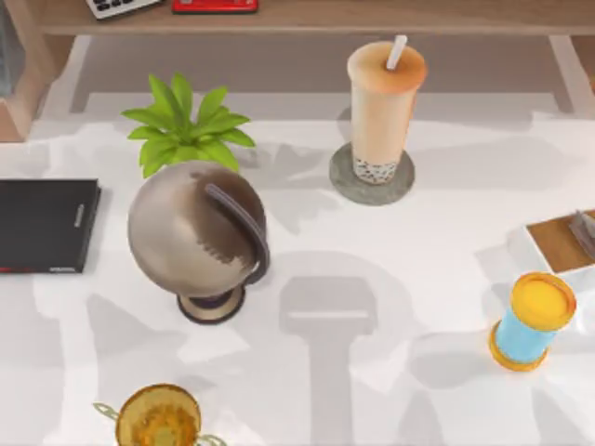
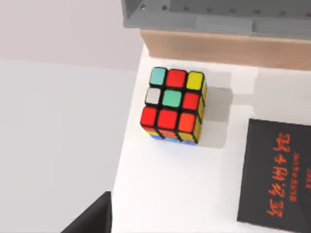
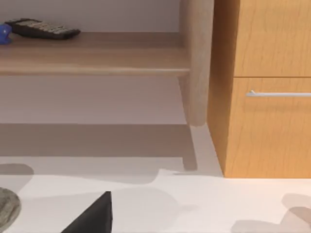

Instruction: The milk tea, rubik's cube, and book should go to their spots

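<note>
Milk tea [image 1: 385, 102] cup: clear glossy plastic, on a rough speckled stone-look coaster [image 1: 346, 182]. Globe [image 1: 191, 228] at 9 o'clock of centre: brushed metal sheen. Black slab [image 1: 42, 225]: matt, smooth. Rubik's cube [image 2: 174, 104]: shiny plastic stickers. Shelf [image 3: 92, 56] & drawer front [image 3: 269, 126]: wood grain, w/ metal handle [image 3: 277, 93]. Table [image 1: 409, 279]: smooth white.

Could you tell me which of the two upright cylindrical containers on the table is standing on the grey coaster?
The milk tea, the tall clear cup with a white straw and dark pearls, stands on the grey coaster. The short blue cylinder with orange-yellow ends stands directly on the table near the right edge.
</note>
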